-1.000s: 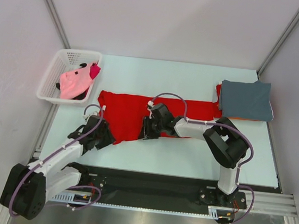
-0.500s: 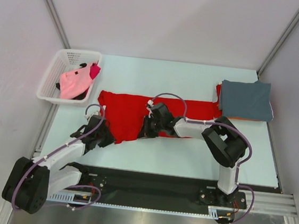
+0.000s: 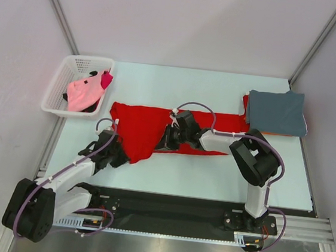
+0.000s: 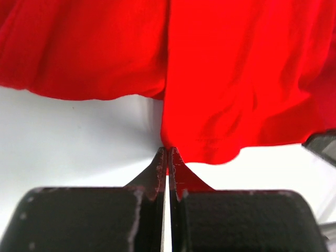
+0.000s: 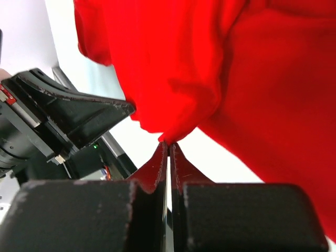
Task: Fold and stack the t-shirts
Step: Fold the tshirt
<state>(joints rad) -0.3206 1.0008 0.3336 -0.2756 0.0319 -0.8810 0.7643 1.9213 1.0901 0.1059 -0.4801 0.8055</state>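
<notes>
A bright red t-shirt (image 3: 139, 128) lies spread across the middle of the table. My left gripper (image 3: 124, 156) is at its near-left corner, shut on the hem; in the left wrist view the jaws (image 4: 167, 153) pinch the red cloth's edge (image 4: 210, 142). My right gripper (image 3: 163, 145) is at the near hem further right, shut on a fold of the same shirt (image 5: 173, 134). A folded grey-blue t-shirt (image 3: 276, 112) lies at the back right on top of a red-orange one (image 3: 245, 103). A pink t-shirt (image 3: 82, 92) and a magenta one (image 3: 106, 80) sit in the basket.
The white lattice basket (image 3: 72, 66) stands at the table's back left corner. The table's near edge runs along a black rail (image 3: 171, 206) with both arm bases. White walls and metal posts close in the sides and back.
Both grippers have gone from part open to shut on the red shirt's near hem. The right gripper has shifted slightly up, bunching the cloth there.
</notes>
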